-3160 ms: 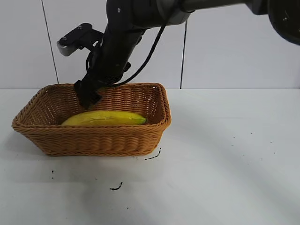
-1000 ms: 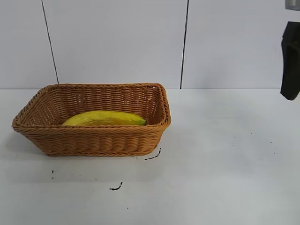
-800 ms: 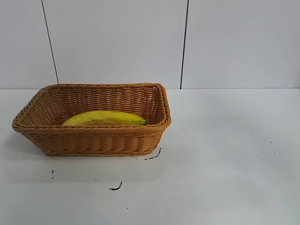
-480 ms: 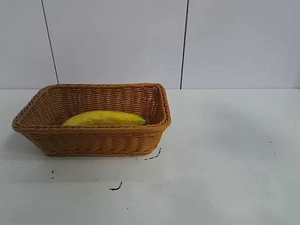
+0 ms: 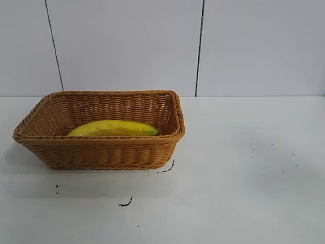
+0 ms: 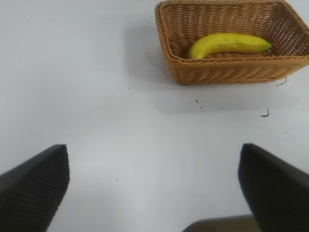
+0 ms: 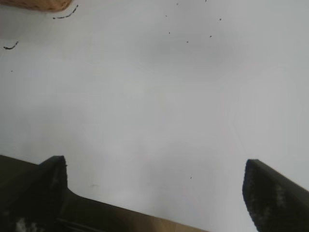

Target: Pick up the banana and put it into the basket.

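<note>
Presently, item by item, nearest the jaws first.

Left gripper [image 6: 154, 193] — jaws spread wide, nothing between them, only bare white desk [image 6: 96, 96] beneath. Both dark fingers [image 6: 34, 188] show at the edges of the left wrist view, holding nothing. The arm does not appear in the exterior view, so it sits well back from the work area.

Right gripper [image 7: 154, 193] — jaws likewise spread wide and empty, hanging over plain desk marked with a few small dark specks. A sliver of wicker shows at the far corner of its wrist view, well apart from the jaws. This arm is also absent from the exterior view.

Basket [image 5: 101, 152] — rectangular tan-orange wicker, standing upright on the desk, well ahead of the left jaws and off to one side of them; far from the right jaws. A few dark scuffs [image 5: 165, 169] lie on the desk just beside its front wall.

Banana [image 5: 112, 127] — yellow with a greenish tip, lying lengthwise inside the basket [image 6: 227, 72] against the front wall, fully below the rim, touched by neither gripper.

Status, as a judgement: the placement looks complete — banana [image 6: 229, 43] in the basket, both grippers clear and empty. Nothing appears left to do.
</note>
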You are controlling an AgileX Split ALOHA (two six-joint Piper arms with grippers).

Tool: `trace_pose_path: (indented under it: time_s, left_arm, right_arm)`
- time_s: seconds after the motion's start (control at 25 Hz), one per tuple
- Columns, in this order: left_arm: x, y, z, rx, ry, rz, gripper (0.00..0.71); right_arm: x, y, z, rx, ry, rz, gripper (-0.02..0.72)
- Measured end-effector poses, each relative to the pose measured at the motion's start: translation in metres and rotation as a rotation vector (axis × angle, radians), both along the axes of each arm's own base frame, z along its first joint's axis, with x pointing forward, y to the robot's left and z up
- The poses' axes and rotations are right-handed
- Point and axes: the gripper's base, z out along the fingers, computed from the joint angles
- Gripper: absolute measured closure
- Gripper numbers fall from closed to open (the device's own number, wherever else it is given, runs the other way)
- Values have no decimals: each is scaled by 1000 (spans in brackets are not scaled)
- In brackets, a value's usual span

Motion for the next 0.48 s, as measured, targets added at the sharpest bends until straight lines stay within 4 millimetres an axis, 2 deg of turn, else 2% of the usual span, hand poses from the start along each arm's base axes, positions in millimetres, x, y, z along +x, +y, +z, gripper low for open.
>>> trace_pose_path:
  time_s: [0.24,0.48]
  left_arm:
    - [0,0,0,0,0,0,20]
    - [0,0,0,0,0,0,20]
  right_arm:
    - [-9,-3,3,7,-67,-53,11]
    - [-27,-5,6,15,-186,-76,11]
